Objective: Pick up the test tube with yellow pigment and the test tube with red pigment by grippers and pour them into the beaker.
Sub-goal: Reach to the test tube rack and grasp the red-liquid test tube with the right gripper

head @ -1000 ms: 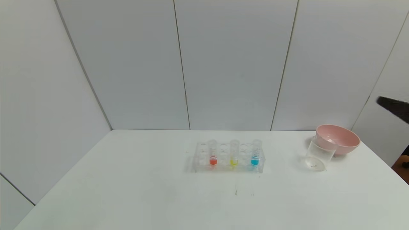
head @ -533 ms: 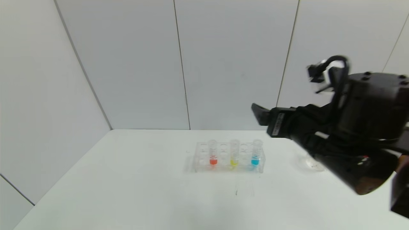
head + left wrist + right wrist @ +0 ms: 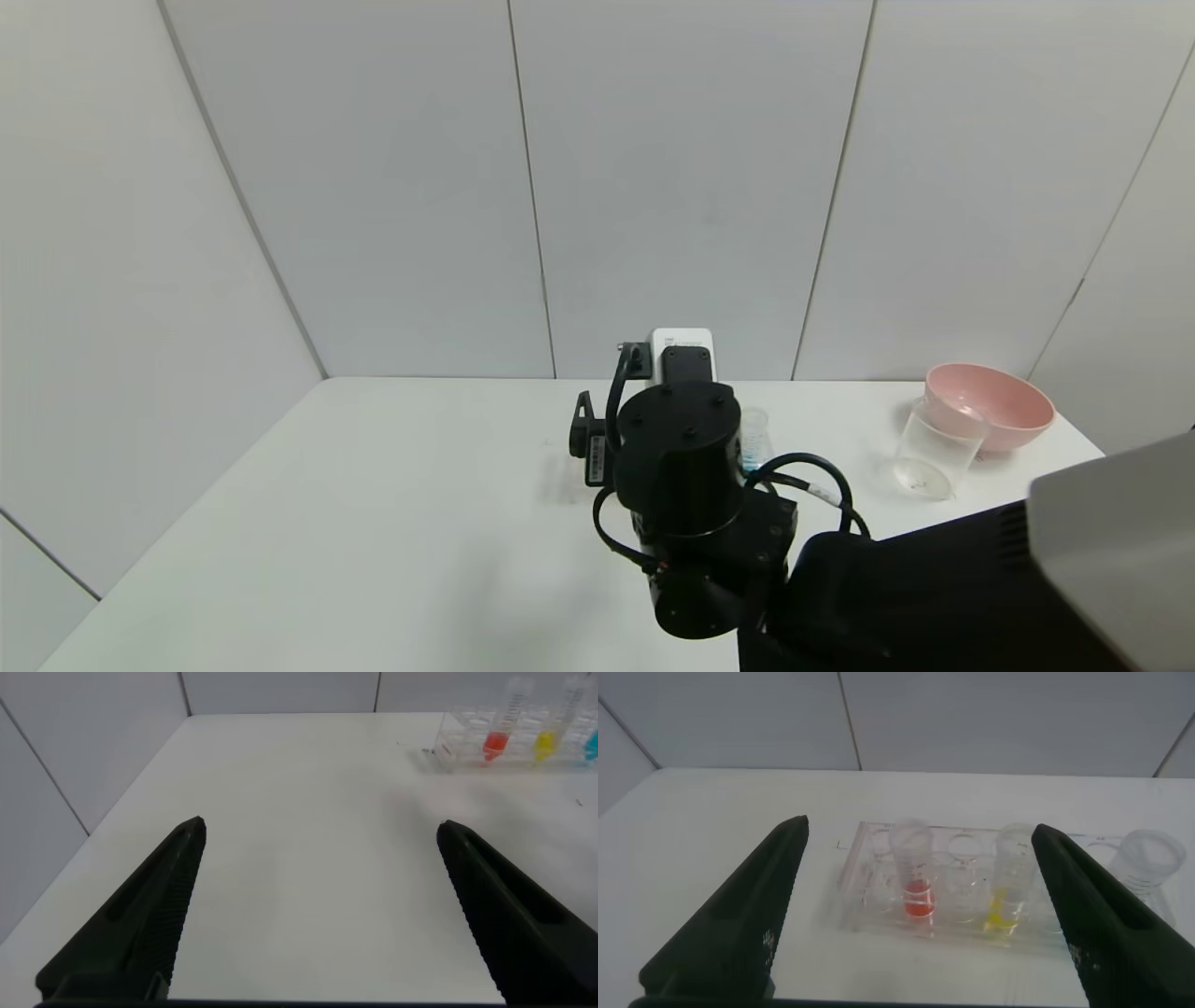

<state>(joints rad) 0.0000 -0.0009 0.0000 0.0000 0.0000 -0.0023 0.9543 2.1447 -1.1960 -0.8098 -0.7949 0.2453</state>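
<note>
Fingers spread wide and empty on your right gripper (image 3: 920,910), just short of the clear rack (image 3: 868,891). Centre them on the test tube with red pigment (image 3: 913,873) or the test tube with yellow pigment (image 3: 1008,882); the beaker (image 3: 934,453) waits far right. Your left gripper (image 3: 322,905) hangs open, idle.

I see a white table (image 3: 373,523) carrying a clear tube rack (image 3: 948,896) near its middle, which the head view mostly hides behind the right arm. Toward the table's far right corner I see the beaker (image 3: 934,453) standing upright by a pink bowl (image 3: 994,403) that sits on the table just behind it
</note>
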